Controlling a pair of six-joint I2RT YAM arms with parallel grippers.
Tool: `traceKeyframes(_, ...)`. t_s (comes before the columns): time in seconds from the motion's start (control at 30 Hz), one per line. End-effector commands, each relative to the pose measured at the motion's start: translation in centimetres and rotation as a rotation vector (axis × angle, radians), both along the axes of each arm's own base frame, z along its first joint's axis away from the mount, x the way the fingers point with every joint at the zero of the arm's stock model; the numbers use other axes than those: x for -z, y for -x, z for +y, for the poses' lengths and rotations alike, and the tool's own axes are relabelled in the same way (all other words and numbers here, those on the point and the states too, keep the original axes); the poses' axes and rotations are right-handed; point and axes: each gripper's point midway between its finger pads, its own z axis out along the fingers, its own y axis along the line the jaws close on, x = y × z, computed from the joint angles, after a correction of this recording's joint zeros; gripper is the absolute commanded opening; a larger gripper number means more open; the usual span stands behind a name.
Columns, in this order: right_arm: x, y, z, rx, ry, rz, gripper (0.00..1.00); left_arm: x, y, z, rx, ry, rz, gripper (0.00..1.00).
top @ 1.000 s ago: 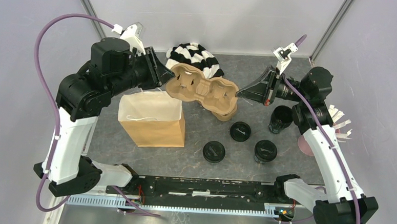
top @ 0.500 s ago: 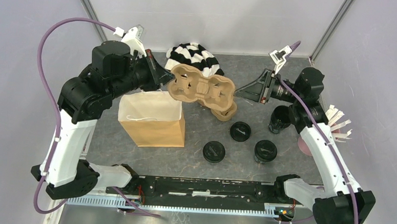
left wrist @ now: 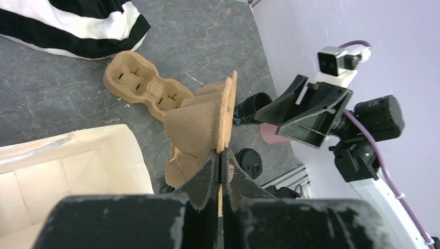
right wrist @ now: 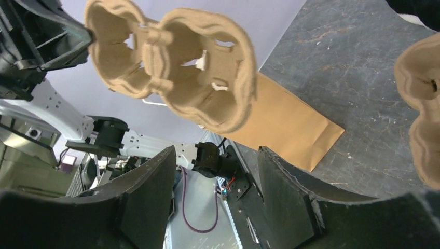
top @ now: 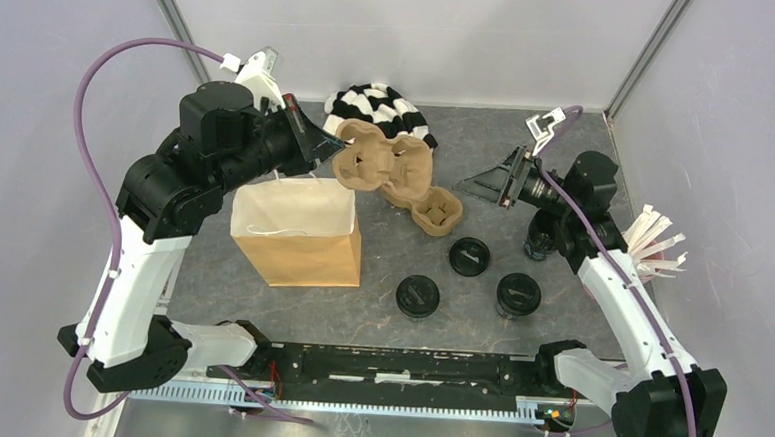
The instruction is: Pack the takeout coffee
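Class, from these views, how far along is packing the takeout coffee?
Done: nothing packed yet; the black lidded cups stand on the table, outside the open paper bag. In hand: the left gripper is shut on a raised cardboard carrier; the right gripper is open, empty. Left: probably cups into the carrier, then all into the bag.

We find the paper bag (top: 297, 249) standing with its mouth open upward and free from above. The raised carrier (top: 381, 163), pinched in the left pincer (top: 332, 146), hangs just beside the bag's far right corner. The right pincer (top: 477, 183), jaws spread, keeps a clear gap from that carrier. A second carrier (top: 436, 213) lies on the worktop (top: 374, 303), close to the nearest of three lidded cups (top: 470, 256). These stand apart, with room between them. Another black cup (top: 543, 232) sits crowded under the right arm.
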Motion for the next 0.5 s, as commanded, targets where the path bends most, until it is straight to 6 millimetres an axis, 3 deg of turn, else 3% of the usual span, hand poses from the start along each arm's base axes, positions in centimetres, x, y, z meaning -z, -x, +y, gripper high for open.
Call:
traceKeyframes(0.0,-0.3,-0.8,0.4,0.048,-0.104,0.036,0.67,-2.2,0.0,-0.4,0.000,0.095,-0.044,0.02)
traceKeyframes(0.13,-0.3,-1.6,1.9,0.005,-0.135,0.050,0.68,-2.7,0.1,-0.7,0.009,0.124,-0.052,0.02)
traceKeyframes(0.33,-2.5,-2.0,2.6,-0.022,-0.253,0.023,0.67,-2.8,0.1,-1.1,0.013,0.156,-0.048,0.02)
traceKeyframes(0.47,-3.7,-2.2,2.6,-0.042,-0.329,0.021,0.58,-3.1,0.1,-1.1,0.011,0.170,-0.053,0.02)
